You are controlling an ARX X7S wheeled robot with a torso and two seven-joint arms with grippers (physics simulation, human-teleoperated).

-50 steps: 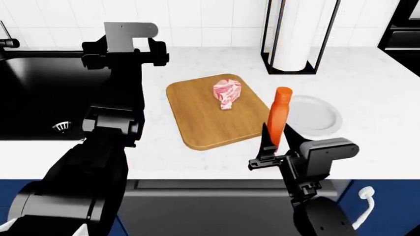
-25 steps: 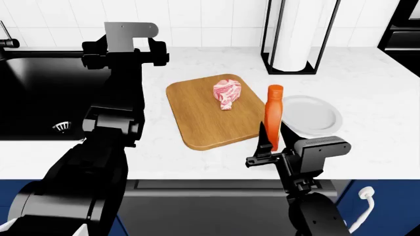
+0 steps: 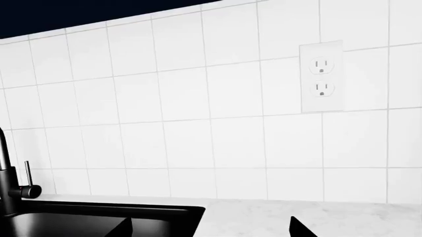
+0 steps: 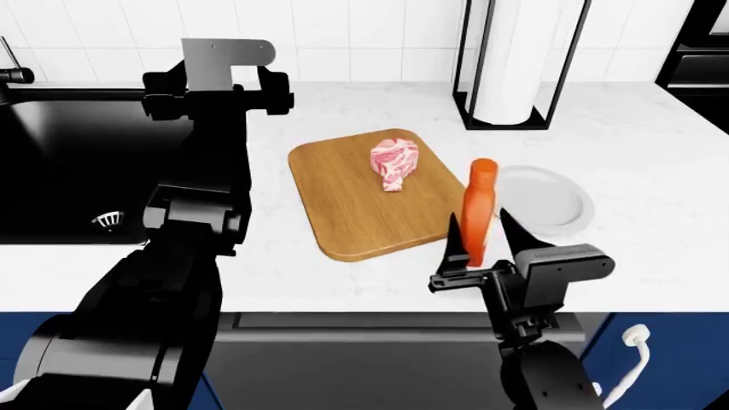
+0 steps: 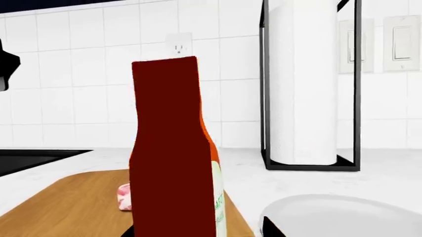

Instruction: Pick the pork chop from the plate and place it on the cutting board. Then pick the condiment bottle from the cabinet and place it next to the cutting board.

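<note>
Bottle point(image 4: 477, 212): shifted slightly right since earlier, upright between the right gripper's point(image 4: 483, 243) spread fingers, beside the board point(image 4: 362, 201); placement nearly complete. Left fingers: open.

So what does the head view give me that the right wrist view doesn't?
Only the head view shows the whole right gripper, the left arm raised over the sink, and the whole pork chop. Only the right wrist view shows the wall outlet and light switches. Both share the bottle, cutting board, plate and paper-towel roll.
</note>
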